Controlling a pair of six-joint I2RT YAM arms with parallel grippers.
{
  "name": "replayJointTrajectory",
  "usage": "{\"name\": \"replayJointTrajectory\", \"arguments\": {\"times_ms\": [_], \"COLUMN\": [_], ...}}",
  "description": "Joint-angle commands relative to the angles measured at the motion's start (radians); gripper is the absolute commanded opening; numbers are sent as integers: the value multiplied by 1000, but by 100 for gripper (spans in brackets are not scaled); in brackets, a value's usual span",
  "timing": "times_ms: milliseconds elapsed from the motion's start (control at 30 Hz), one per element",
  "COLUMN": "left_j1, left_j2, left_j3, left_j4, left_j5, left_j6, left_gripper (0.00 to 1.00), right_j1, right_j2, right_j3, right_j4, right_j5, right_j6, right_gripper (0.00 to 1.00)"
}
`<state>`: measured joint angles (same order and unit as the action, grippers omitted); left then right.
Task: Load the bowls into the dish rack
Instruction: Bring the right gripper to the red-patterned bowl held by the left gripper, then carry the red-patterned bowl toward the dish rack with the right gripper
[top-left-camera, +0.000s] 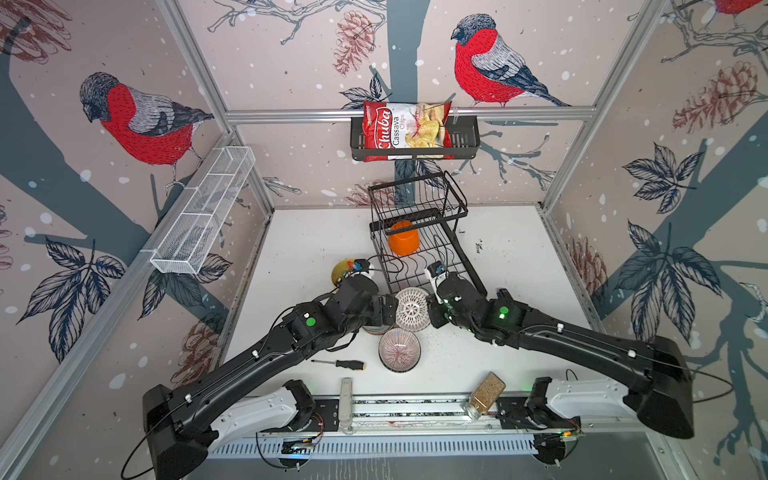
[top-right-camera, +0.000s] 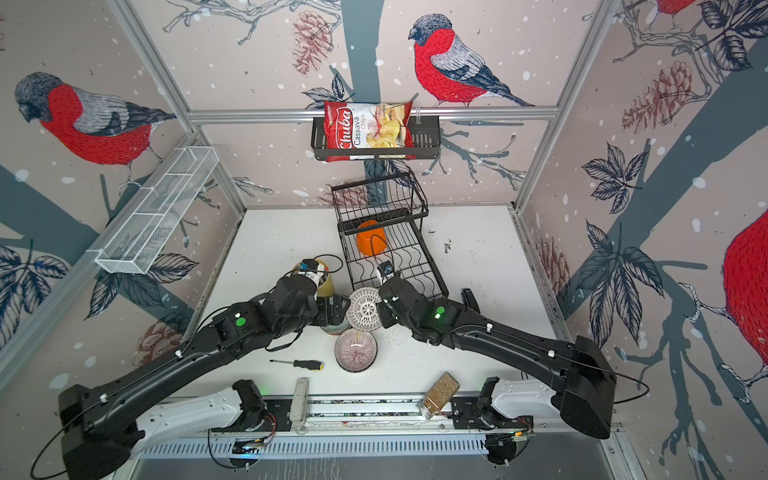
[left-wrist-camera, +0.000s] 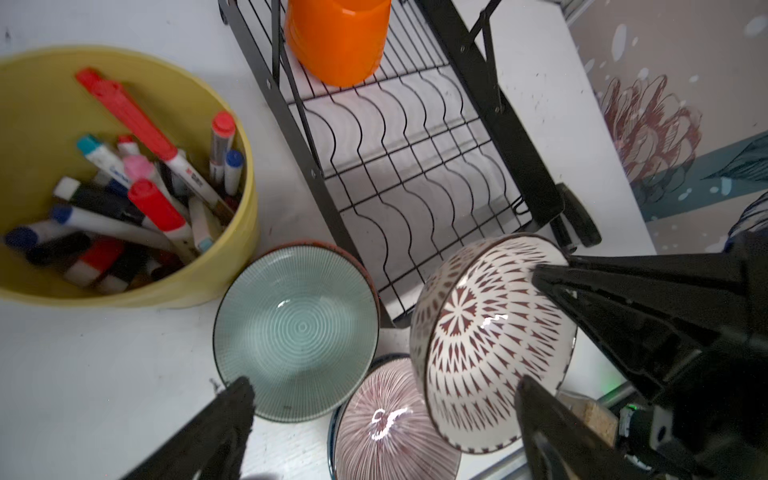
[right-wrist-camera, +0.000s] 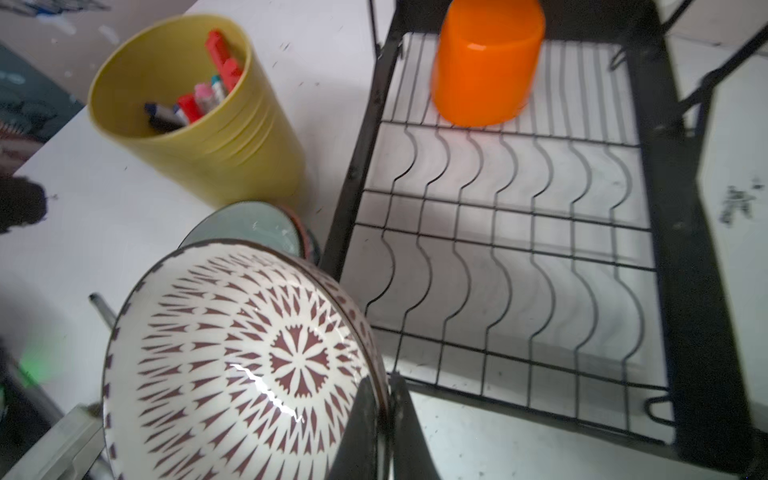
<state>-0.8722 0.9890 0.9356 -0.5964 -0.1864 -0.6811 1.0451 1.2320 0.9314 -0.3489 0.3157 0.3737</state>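
Five bowls are in sight. One rounded-square orange plastic bowl (top-left-camera: 404, 241) sits upside down on the wavy-wire lower tray of the large black wire two-tier dish rack (top-left-camera: 405, 219), under the raised basket. One white round ceramic bowl with a dark lattice pattern (top-left-camera: 411, 309) is tipped on edge just in front of the rack's near end, off the tabletop (top-left-camera: 519, 270). One pale teal ribbed ceramic bowl (left-wrist-camera: 297, 332) stands upright on the tabletop beside the rack, nested in another bowl whose reddish rim (left-wrist-camera: 328, 246) is all that shows. One pink-striped round ceramic bowl (top-left-camera: 399, 349) stands nearest the robot.

There is one yellow plastic cup (right-wrist-camera: 232, 149) of markers (left-wrist-camera: 137, 195), too jumbled to count. There is also one black-and-yellow-handled screwdriver (top-left-camera: 340, 364), one clear jar of brown grains (top-left-camera: 486, 392) lying on the front rail, one white mesh shelf (top-left-camera: 203, 212) and one black wall basket (top-left-camera: 465, 137). That basket holds one red bag (top-left-camera: 405, 131) reading "Chuba Cassava Chips".

The right pincer (right-wrist-camera: 384, 415) is clamped on the lattice bowl's rim, one finger inside and one outside. The left pincer (left-wrist-camera: 384, 384) is spread wide and grips nothing. One fingertip is at the teal bowl's edge and the other is in front of the lattice bowl. Whether either touches, I cannot tell.
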Motion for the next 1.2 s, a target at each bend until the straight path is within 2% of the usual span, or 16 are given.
{"name": "replayJointTrajectory", "arguments": {"times_ms": [0, 133, 433, 667, 900, 1167], "left_j1": [22, 64, 167, 191, 204, 210], "left_j2": [-16, -45, -33, 13, 5, -6], "left_j3": [2, -13, -30, -53, -77, -92], "left_j4": [126, 207, 345, 392, 425, 429], "left_j5": [-14, -10, 121, 181, 195, 200], "left_j6": [67, 94, 135, 139, 139, 141], "left_gripper": [97, 97, 97, 97, 97, 97], "right_j1": [-32, -90, -147, -154, -155, -155], "right_j2": [-6, 15, 165, 265, 357, 411], "right_j3": [13, 16, 106, 150, 173, 182], "right_j4": [22, 45, 34, 62, 104, 199], "right_j5": [132, 214, 457, 581, 713, 792], "right_j6": [27, 18, -25, -75, -158, -301], "right_gripper": [0, 0, 0, 0, 0, 0]}}
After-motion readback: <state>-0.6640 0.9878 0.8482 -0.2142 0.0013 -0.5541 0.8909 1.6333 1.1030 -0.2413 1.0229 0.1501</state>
